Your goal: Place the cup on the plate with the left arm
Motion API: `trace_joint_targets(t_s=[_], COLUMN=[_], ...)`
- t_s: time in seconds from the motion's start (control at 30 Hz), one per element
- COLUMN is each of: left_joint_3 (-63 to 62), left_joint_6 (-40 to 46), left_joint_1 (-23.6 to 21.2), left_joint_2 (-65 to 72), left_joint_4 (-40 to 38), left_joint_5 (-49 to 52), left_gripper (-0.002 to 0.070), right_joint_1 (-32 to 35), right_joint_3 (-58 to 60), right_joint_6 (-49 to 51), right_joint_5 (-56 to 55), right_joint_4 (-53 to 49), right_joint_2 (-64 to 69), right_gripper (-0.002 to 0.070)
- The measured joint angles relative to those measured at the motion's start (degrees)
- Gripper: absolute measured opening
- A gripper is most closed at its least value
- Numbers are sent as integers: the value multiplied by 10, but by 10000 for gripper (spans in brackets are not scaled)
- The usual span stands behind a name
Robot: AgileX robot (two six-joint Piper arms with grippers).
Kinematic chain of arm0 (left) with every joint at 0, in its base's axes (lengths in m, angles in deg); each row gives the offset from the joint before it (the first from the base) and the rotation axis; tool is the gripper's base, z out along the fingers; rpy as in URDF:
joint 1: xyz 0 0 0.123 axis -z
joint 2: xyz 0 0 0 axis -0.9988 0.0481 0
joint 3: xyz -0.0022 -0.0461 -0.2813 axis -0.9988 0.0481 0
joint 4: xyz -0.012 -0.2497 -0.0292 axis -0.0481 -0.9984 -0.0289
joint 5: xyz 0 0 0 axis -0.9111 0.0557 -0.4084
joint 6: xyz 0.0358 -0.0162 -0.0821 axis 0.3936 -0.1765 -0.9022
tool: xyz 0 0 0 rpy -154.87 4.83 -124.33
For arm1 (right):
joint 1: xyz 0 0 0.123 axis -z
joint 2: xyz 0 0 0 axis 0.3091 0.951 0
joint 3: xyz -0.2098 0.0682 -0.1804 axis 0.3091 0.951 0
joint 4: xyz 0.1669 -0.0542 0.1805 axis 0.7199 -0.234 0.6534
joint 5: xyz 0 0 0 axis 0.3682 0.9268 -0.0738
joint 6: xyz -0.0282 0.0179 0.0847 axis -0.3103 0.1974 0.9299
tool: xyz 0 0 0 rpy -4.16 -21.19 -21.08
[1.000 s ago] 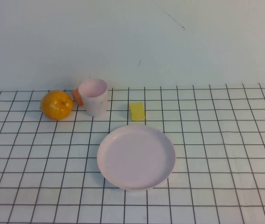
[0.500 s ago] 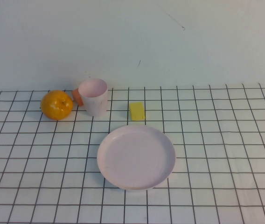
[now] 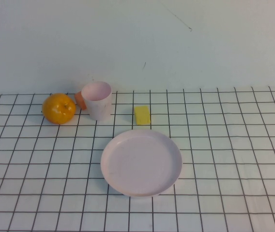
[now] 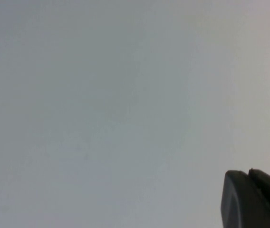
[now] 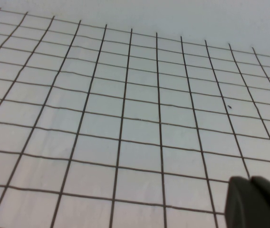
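The pale pink cup (image 3: 98,100) stands upright at the back left of the gridded table, apart from the plate. The round pale pink plate (image 3: 141,162) lies empty in front of it, near the middle. Neither arm shows in the high view. In the left wrist view, the left gripper (image 4: 247,172) shows only as two dark fingertips pressed together against a blank pale wall; it holds nothing. In the right wrist view, the right gripper (image 5: 249,179) has its fingertips together above bare gridded cloth, also holding nothing. Cup and plate are out of both wrist views.
An orange fruit (image 3: 59,108) sits just left of the cup. A small orange-red object (image 3: 80,100) is partly hidden between them. A yellow block (image 3: 142,115) lies right of the cup, behind the plate. The wall rises behind the table.
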Motion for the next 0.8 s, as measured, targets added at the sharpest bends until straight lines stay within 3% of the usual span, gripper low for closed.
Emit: trace_joint_targets(t_s=[0.13,0.3,0.5,0.67,0.8], left_joint_3=[-71,-183,-305,-350,-393], left_joint_6=[74,95,93,89,141], left_joint_1=[0,0,0,0,0], left_joint_2=[0,62,241,396,538], left_joint_4=[-97,-113,-128,-210,-223], left_joint_5=[185,325,456,476,507], left_gripper=[-2,-2,-2,-2,-2], right_joint_1=[0,0,0,0,0], right_joint_3=[0,0,0,0,0], right_joint_6=[0,0,0,0,0], right_joint_5=[0,0,0,0,0], right_joint_4=[0,0,0,0,0], right_joint_2=[0,0,0,0,0], right_gripper=[-2,-2,-2,-2,-2])
